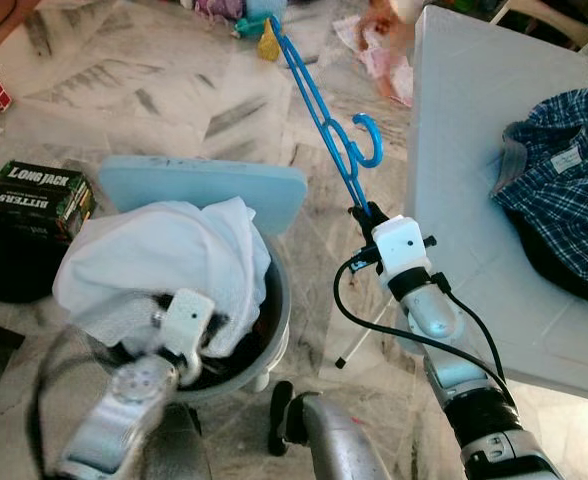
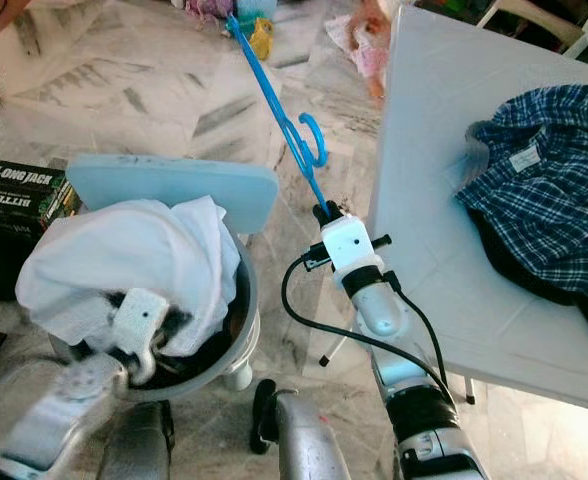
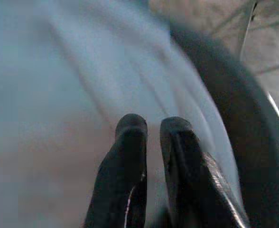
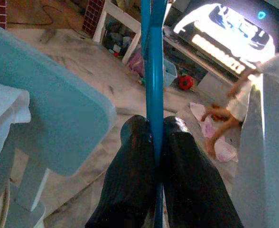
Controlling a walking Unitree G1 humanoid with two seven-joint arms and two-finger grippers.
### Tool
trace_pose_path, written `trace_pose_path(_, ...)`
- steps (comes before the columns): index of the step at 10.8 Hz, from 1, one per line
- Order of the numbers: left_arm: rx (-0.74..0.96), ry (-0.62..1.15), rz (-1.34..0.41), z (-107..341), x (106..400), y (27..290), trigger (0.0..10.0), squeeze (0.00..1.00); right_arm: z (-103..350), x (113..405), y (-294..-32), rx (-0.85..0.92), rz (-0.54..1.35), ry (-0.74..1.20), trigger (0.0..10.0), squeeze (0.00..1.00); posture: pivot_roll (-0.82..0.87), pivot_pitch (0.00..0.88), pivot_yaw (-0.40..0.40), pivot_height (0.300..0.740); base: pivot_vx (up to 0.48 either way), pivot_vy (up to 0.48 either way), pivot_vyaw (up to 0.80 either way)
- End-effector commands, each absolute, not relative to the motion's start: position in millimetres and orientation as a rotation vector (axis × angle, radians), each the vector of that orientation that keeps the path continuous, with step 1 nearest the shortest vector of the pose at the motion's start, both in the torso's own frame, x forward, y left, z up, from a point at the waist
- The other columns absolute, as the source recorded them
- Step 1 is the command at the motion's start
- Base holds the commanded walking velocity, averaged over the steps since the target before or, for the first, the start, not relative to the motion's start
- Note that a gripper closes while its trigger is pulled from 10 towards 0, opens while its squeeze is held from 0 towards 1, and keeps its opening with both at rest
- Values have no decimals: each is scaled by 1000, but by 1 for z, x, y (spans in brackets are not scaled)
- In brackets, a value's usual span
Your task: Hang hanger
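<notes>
hanger (image 1: 319,105) of bright blue plastic, thin and long, slants up and away from your right gripper (image 1: 366,216) over the marble floor (image 1: 154,90), its open hook (image 1: 370,140) curling out to the right just above the fingers. in the right wrist view the two black fingers (image 4: 130,156) are pressed together on the blue bar, pinching it between them. your left gripper (image 3: 151,130) sits low at a grey basket (image 1: 274,310), its fingers nearly together with a narrow gap, against blurred pale cloth; you can't tell if it touches anything. white cloth (image 1: 164,255) is heaped in the basket, and a pale blue lid (image 1: 204,185) stands behind it. a white table (image 1: 474,130) lies just right of the hanger, with a blue plaid shirt (image 1: 564,180) on it. a dark box (image 1: 34,195) marked long jack sits far left. a person (image 1: 389,35) crouches on the floor beyond the table.
</notes>
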State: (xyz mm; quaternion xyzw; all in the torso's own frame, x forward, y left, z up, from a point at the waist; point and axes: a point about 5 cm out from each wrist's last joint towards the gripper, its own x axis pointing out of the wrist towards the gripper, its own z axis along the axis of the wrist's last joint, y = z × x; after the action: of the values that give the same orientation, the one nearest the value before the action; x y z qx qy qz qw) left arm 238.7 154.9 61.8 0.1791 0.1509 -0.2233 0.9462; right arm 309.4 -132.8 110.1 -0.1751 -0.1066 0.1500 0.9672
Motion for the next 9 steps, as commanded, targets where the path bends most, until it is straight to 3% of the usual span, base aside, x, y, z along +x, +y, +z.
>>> trace_pose_path(1,427,170,-460,78,245,148,10000,1000,95,305,-136,-361,302,-157,10000,0,79,227,-164,740,0,0,0)
trace_pose_path(3,440,27,-277,106,266,174,10000,1000,95,306,-137,-365,305,-157,10000,0,78,231,-163,740,0,0,0)
trace_pose_path(4,331,86,-136,104,274,198,10000,1000,95,306,-138,-367,302,-157,10000,0,74,234,-163,740,0,0,0)
trace_pose_path(7,316,234,35,90,294,254,10000,1000,94,301,-141,-375,307,-154,10000,0,44,245,-179,740,0,0,0)
trace_pose_path(8,267,260,180,93,302,283,10000,1000,94,298,-145,-382,307,-152,10000,0,36,244,-183,740,0,0,0)
trace_pose_path(9,236,314,183,88,303,287,10000,1000,94,298,-146,-385,307,-151,10000,0,32,243,-184,740,0,0,0)
